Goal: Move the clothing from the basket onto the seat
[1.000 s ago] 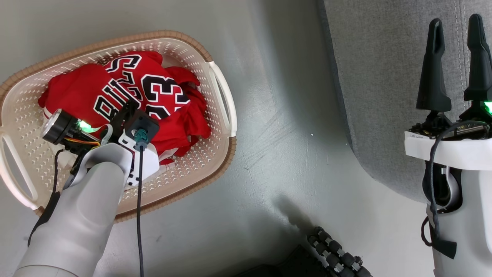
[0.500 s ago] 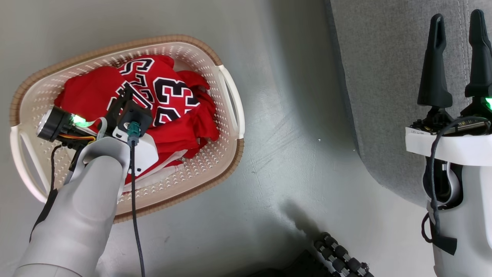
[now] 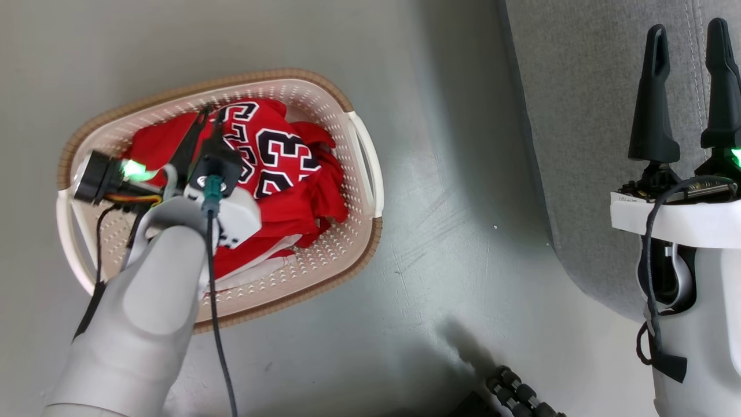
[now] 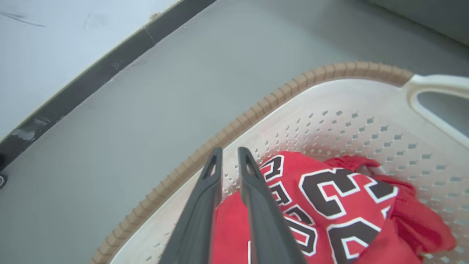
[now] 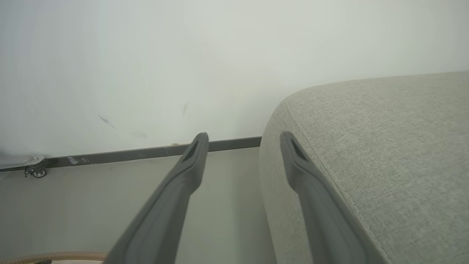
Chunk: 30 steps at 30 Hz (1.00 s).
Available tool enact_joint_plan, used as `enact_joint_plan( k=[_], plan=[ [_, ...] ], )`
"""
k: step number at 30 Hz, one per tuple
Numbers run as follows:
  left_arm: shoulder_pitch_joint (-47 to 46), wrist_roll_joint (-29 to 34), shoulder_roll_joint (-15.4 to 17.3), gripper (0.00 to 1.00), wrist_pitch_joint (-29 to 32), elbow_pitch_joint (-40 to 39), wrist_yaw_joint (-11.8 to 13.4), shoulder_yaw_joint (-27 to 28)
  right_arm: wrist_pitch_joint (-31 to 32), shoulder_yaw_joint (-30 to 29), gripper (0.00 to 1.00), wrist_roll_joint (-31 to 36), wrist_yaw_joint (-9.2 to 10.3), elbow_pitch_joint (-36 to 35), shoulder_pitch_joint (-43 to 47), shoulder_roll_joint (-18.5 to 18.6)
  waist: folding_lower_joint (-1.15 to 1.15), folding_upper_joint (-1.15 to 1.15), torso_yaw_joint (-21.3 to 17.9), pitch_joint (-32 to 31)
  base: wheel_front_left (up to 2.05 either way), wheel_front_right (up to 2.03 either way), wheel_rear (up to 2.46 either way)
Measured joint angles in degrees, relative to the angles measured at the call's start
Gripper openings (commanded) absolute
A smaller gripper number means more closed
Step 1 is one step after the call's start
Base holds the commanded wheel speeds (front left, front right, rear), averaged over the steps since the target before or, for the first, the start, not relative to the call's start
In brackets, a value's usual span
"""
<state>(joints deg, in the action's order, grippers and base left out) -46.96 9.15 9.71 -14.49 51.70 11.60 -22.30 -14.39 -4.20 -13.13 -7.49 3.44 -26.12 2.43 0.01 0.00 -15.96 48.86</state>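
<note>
My left pincer, barely parted over the jersey in the basket, should widen before I bite a thick fold; right pincer gapes empty.

A smooth grey floor with faint scuffs meets a plain white wall along a dark baseboard. A small caster stands by it.

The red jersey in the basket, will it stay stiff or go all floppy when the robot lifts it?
Probably floppy: the jersey lies crumpled in folds in the basket, so it would likely droop and hang down. It looks like thin cloth, so it is probably light for its size. A small pinch might let it slip.
</note>
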Motion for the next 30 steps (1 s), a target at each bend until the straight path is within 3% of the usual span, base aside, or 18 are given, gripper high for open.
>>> enact_joint_plan(
  k=[1,3,4,8,30],
  plan=[
    [0.0,0.0,-0.2,0.35,0.0,-1.3,0.0,0.0,0.0,0.0,1.00,0.1,0.00,0.0,0.0,0.0,0.00,0.00,0.2,-0.3,0.00,0.00,0.00],
    [0.2,-0.6,-0.7,0.48,0.0,-3.6,0.0,0.0,0.0,-0.2,1.00,0.2,0.00,0.0,0.0,0.0,0.00,0.00,0.5,-0.8,0.00,0.00,0.00],
    [0.6,-0.9,-0.8,0.70,-0.1,-4.7,0.3,0.0,0.0,-0.3,1.00,0.6,0.00,0.1,0.0,0.0,0.00,0.00,0.7,-1.1,0.00,0.00,0.00],
    [2.7,-2.0,-0.8,0.97,-0.1,-8.6,0.6,0.1,0.0,-0.5,1.00,1.6,0.00,0.1,0.0,0.0,0.00,0.00,1.5,-2.2,0.00,0.00,0.00],
    [9.8,-9.7,0.3,1.00,-0.2,-28.2,6.1,8.4,0.0,-1.1,1.00,9.4,0.00,0.7,-0.6,0.5,0.00,0.00,6.2,-10.7,0.00,0.00,0.00]
  ],
)
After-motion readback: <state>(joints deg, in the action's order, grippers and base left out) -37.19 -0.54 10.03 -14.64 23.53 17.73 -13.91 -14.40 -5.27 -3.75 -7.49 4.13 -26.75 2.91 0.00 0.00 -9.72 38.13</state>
